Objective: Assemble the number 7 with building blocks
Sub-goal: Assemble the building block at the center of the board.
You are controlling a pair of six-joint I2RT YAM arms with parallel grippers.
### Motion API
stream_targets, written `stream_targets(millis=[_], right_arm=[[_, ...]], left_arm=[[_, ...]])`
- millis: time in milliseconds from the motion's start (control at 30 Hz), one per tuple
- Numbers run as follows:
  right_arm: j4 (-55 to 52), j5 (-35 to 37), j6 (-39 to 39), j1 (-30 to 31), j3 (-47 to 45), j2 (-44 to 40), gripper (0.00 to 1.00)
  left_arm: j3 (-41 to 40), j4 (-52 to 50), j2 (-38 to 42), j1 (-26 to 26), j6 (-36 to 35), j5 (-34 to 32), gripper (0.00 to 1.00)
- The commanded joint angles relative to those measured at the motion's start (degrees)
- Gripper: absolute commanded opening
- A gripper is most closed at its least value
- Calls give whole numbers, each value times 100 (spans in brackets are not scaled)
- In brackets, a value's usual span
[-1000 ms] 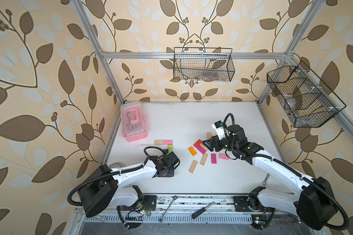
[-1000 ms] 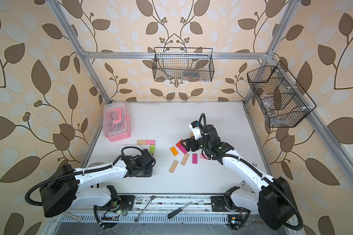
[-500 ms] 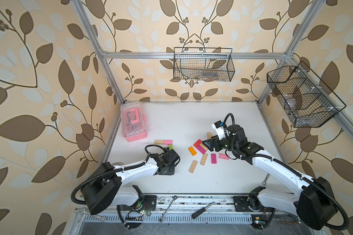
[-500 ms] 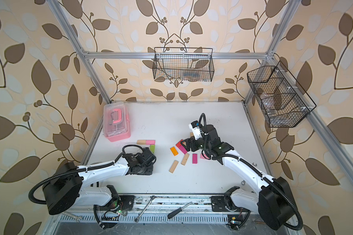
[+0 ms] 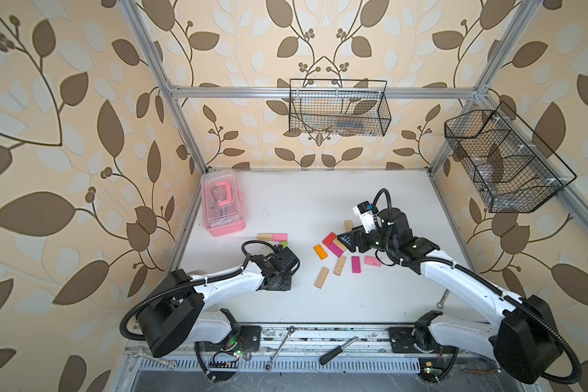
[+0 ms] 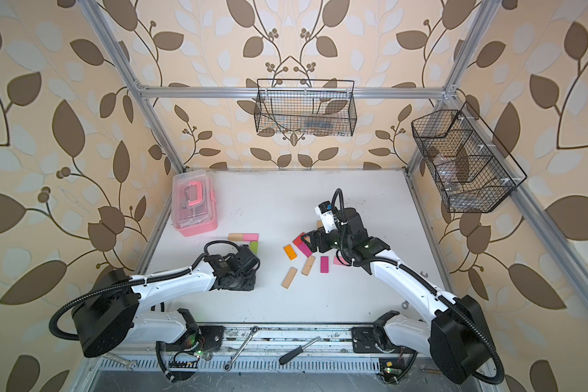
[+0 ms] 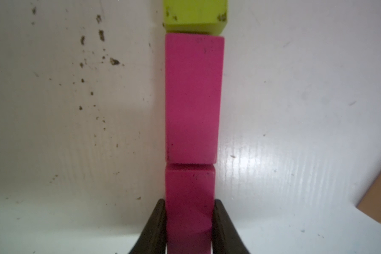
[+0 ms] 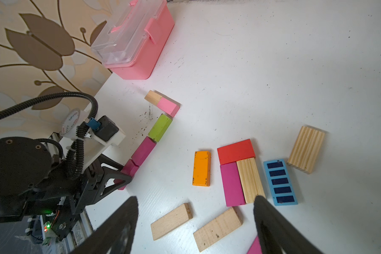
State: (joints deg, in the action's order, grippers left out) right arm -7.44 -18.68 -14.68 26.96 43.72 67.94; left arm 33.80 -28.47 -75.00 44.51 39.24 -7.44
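Gripping magenta block [image 7: 189,187] in left pincer [image 7: 189,202], holding right pincer [image 8: 195,198] apart
Likely light, stiff, slick; best taken across long sides

Bright, even light; soft shadows; blur only close to the wrist cameras.

In both top views the white surface [image 5: 353,305] [image 6: 319,305] is evenly lit and sharply rendered, and only faint, short shadows are cast beside the building blocks [image 5: 340,264]. In the left wrist view a soft glare patch is seen on the surface, a broad grey shadow is laid beside the magenta block [image 7: 189,182], and the dark fingers [image 7: 154,231] of the left tool [image 7: 188,200] are rendered out of focus. In the right wrist view the fingers [image 8: 119,226] of the right tool [image 8: 195,198] are blurred, while the blocks are shown sharp.
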Motion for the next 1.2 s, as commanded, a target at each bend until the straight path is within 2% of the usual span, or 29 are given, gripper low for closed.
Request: stream_targets(millis=[0,367,533,567,633,833,933,967,1100,1167], right_arm=[[84,-95,134,-15,-101,-17,83],[99,-101,132,-15,-99,4,83],[131,-136,127,-15,-106,52,83],[142,-164,134,-16,-105,57,83],[163,-229,141,-15,-102,72,83],[248,-271,317,315,-63,184,82],[230,-226,425,647,121,465,80],[177,-191,462,773,223,586,79],[-28,-31,601,1246,670,1181,77],[-48,-35,625,1341,778,1389,76]], left_arm=[[65,-75,-32,-85,-57,76,31],[4,-295,340,-83,-22,202,59],[-12,-699,984,-74,239,131,75],[-14,-774,1137,-74,283,80,79],[21,-958,1472,-74,382,-53,99],[325,-1799,1930,-74,737,-679,99],[372,-2243,1922,-74,1126,-713,98],[360,-2319,1898,-67,1207,-661,96],[240,-2533,1770,-19,1735,-445,74],[178,-2572,1802,73,1815,-390,71]])
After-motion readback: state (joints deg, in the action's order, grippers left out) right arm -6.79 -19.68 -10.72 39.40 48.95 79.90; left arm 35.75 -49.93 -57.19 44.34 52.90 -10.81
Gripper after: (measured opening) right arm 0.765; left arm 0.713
